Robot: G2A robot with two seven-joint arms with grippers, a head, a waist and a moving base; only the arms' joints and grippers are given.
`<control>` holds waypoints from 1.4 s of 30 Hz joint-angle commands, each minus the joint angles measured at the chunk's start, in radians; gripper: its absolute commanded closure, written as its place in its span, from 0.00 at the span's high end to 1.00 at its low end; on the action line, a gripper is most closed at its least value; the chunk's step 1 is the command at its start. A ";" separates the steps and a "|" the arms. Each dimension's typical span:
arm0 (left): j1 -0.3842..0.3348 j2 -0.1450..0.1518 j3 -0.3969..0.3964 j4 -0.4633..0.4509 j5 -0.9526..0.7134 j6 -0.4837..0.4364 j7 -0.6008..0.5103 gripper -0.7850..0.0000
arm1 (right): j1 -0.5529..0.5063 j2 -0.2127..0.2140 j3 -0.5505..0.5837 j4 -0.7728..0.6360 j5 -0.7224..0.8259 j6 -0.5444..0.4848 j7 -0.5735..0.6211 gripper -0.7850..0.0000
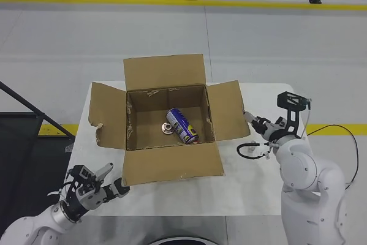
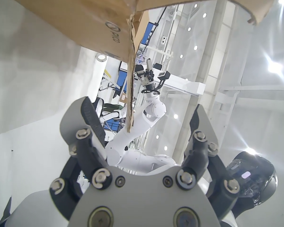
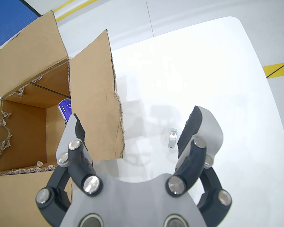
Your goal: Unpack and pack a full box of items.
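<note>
step: unpack phase, by my read. One part is out and two are left in the box.
box: open at table centre, all four flaps splayed out.
can: lying on the box floor, toward 4 o'clock of the floor's middle, axis running 11 to 5 o'clock.
disc part: on the floor just beside the can, at its 9 o'clock. Can't tell if they touch.
silver collar: on the table outside the box, past the 3 o'clock flap.
right gripper: fingers spread wide, nothing held. It hangs over the table beside the 3 o'clock flap, with the collar near one pad.
left gripper: fingers wide, empty, low at the box's 7 o'clock corner, below the flap edge.
next, do it well: use the right arm for the can. Lift clear of the 3 o'clock flap first, then drop straight in.
grip: turn the wrist across the can's axis and pinch mid-length. A round wall will likely roll if caught off-centre.
risk: snagging the flap drags the box.
place: table at 3 o'clock, apart from the collar.
</note>
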 commanded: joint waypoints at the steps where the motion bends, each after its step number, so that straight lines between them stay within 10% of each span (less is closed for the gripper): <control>1: 0.001 -0.001 0.007 0.002 -0.001 -0.013 0.004 0.76 | 0.000 0.001 0.000 0.000 0.001 0.000 -0.001 1.00; 22: 0.007 0.004 0.006 0.012 -0.002 -0.043 -0.007 0.06 | 0.009 0.011 -0.009 0.012 0.009 0.017 0.004 1.00; 42: 0.019 0.011 -0.036 0.021 0.010 -0.048 -0.024 0.00 | -0.030 0.034 0.108 0.061 -0.108 0.055 0.124 1.00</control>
